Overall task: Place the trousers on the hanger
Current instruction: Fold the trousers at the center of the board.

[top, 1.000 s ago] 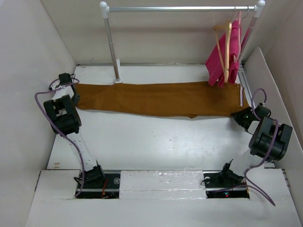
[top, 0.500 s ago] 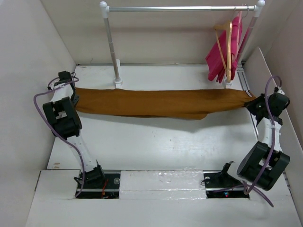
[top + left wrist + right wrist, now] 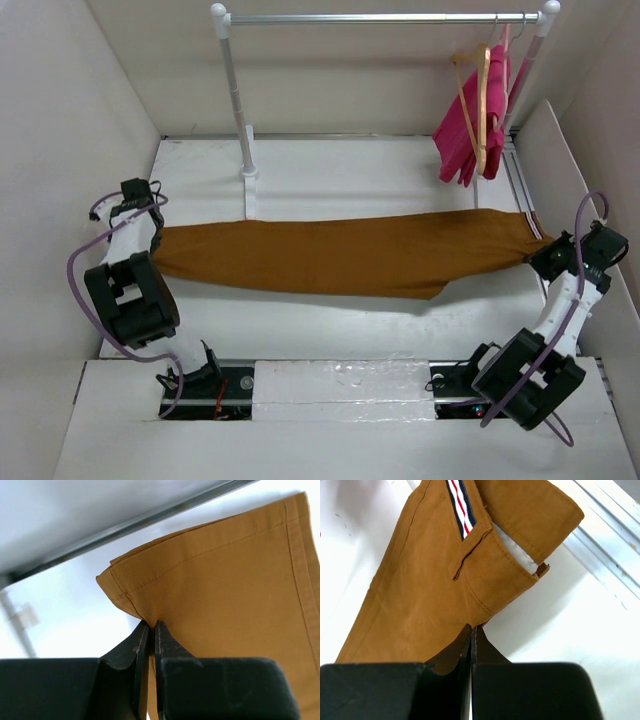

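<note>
The trousers (image 3: 340, 255) span the gap between both arms, seemingly lifted just off the bench (image 3: 330, 325) — the left jaws are pinched tight on a leg-hem corner, the right jaws clamped on the waistband edge. This looks like the carrying step. The hanger (image 3: 465, 100) hangs well apart on the rail (image 3: 380, 18), against a pink garment (image 3: 452, 140). Next, the cloth needs laying out flat on the bench — evenly. The rust-brown legs lie together, sagging slightly, and the striped inner waistband shows.
</note>
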`<control>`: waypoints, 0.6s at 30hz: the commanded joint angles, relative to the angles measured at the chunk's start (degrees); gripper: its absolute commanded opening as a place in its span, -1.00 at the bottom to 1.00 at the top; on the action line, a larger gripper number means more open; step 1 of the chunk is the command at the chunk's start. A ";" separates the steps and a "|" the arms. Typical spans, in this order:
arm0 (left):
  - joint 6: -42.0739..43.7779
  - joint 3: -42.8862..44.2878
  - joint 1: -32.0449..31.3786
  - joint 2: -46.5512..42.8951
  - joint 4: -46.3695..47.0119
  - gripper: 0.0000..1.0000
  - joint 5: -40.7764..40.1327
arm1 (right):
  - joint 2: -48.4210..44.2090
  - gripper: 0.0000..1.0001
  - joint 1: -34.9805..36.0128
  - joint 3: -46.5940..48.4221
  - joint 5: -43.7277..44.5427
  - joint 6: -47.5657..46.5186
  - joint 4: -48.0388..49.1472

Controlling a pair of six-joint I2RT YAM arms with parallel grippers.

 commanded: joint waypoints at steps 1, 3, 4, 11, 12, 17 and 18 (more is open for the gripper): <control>-1.25 -4.18 1.55 -6.25 -0.05 -1.00 -10.40 | -2.20 -1.00 -0.95 1.89 5.33 -0.93 -0.92; -3.17 -5.07 1.55 -6.54 -1.19 -0.79 -10.23 | 0.16 -0.49 -0.25 5.05 4.55 -0.93 -1.38; -4.32 -4.46 1.55 -6.10 -3.55 -0.70 -9.54 | 1.40 -0.09 0.45 6.37 2.72 -1.19 -1.63; -6.96 10.84 -0.56 -4.34 -8.93 -0.16 3.83 | 4.84 1.00 2.48 13.24 8.33 -1.37 -4.27; -6.96 11.28 -1.95 -4.77 -8.06 -0.17 4.44 | 4.84 1.00 2.48 10.89 9.98 -1.46 -4.10; -4.95 10.41 -14.58 -7.06 -3.75 -0.18 7.96 | 2.47 1.00 0.81 -1.68 11.84 -0.67 1.78; -4.68 9.62 -17.06 -8.37 -2.09 -0.18 8.05 | 2.03 1.00 0.81 -3.18 12.28 -0.14 2.57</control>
